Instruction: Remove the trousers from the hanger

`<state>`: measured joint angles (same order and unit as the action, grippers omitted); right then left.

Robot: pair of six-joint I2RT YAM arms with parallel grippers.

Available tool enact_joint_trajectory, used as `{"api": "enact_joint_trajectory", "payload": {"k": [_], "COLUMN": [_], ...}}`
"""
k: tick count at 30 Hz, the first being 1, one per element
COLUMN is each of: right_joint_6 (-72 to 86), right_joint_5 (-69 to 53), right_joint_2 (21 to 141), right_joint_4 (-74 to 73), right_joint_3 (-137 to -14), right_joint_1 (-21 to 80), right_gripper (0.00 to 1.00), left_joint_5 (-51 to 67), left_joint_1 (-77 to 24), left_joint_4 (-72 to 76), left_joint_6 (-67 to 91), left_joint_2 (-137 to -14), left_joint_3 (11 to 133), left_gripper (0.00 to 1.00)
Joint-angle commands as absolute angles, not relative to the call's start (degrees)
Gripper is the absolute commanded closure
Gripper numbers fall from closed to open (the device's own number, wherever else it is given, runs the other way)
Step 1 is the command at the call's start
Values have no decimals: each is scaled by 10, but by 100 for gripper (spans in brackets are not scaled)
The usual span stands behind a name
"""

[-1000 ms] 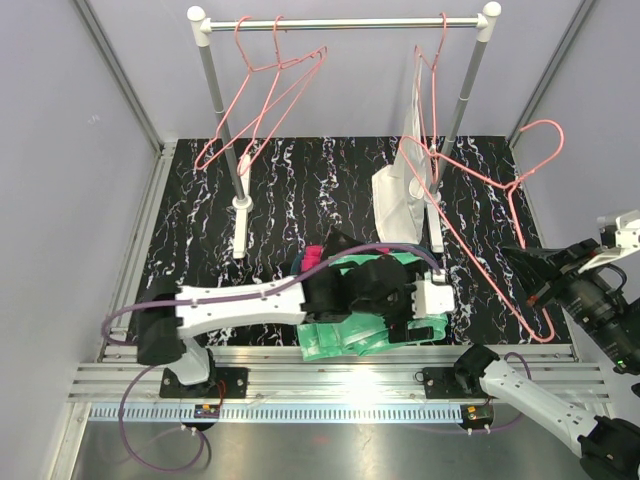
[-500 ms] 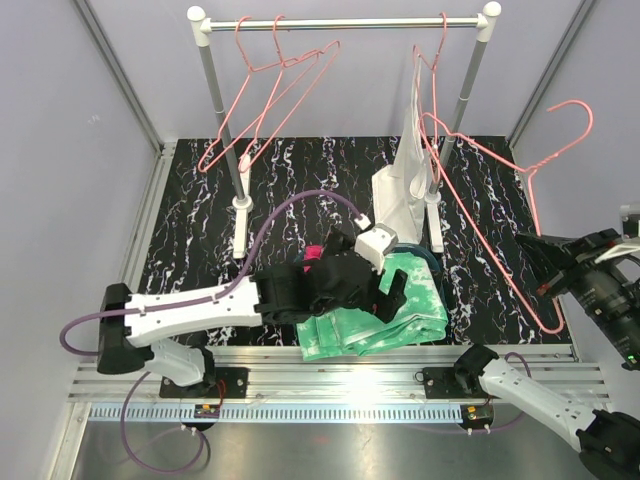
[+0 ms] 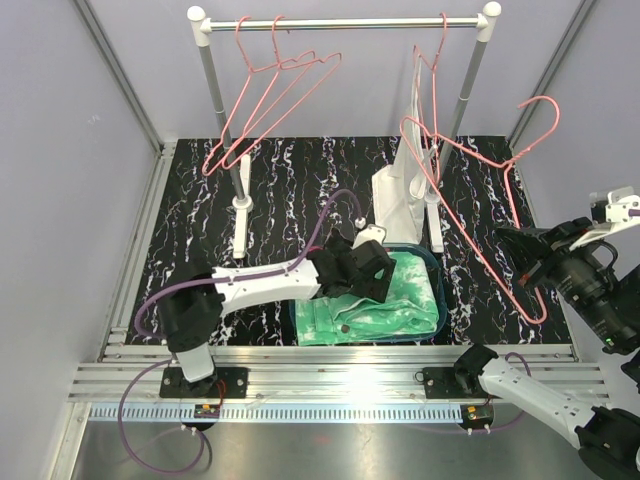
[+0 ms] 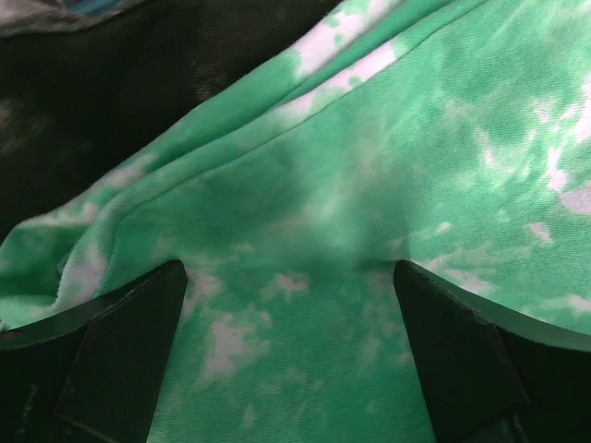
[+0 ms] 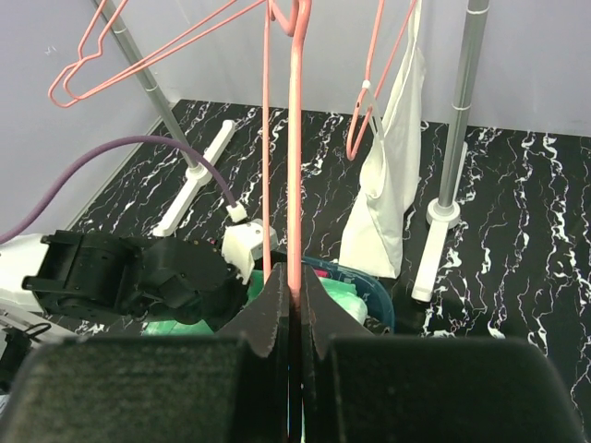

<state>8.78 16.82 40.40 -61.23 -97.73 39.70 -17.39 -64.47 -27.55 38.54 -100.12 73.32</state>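
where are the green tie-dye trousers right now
In the top view, the green-and-white tie-dye trousers lie in the dark tub at the near middle of the table, under the left gripper, nearer than the hanging white cloth.

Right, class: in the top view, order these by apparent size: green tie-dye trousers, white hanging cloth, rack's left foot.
1. green tie-dye trousers
2. white hanging cloth
3. rack's left foot

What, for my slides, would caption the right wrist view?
Right fingers pinch a bare pink hanger; green tie-dye trousers lie in the tub beyond.
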Motion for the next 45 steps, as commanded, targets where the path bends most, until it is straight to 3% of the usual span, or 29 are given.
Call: {"api": "enact_joint_trajectory", "payload": {"k": [1, 10, 19, 27, 34, 37, 45], "right_joint_6": [88, 94, 98, 97, 100, 103, 102], "right_joint_5": [156, 148, 165, 170, 162, 159, 166], "right_joint_2": [402, 384, 381, 387, 391, 388, 402], "right_joint_4": [-584, -574, -580, -581, -576, -564, -562], "right_joint_3": [-964, -935, -944, -943, -938, -929, -926], "right_joint_1": [399, 399, 399, 399, 399, 399, 399], "right_gripper": [100, 100, 100, 100, 100, 100, 100], "left_joint_5": [-162, -129, -215, -186, -169, -163, -203], "left_joint_1": [-635, -646, -630, -671, -730, -716, -736], "left_joint_4": [-246, -144, -212, -267, -286, -269, -312], "left_joint_6": [317, 272, 233, 360, 448, 449, 406], "left_joint_2": [-1054, -1037, -871, -822, -834, -866, -1069], "left_joint_3": [714, 641, 722, 724, 673, 641, 688], "left_gripper": [1, 1, 1, 1, 1, 9, 12]}}
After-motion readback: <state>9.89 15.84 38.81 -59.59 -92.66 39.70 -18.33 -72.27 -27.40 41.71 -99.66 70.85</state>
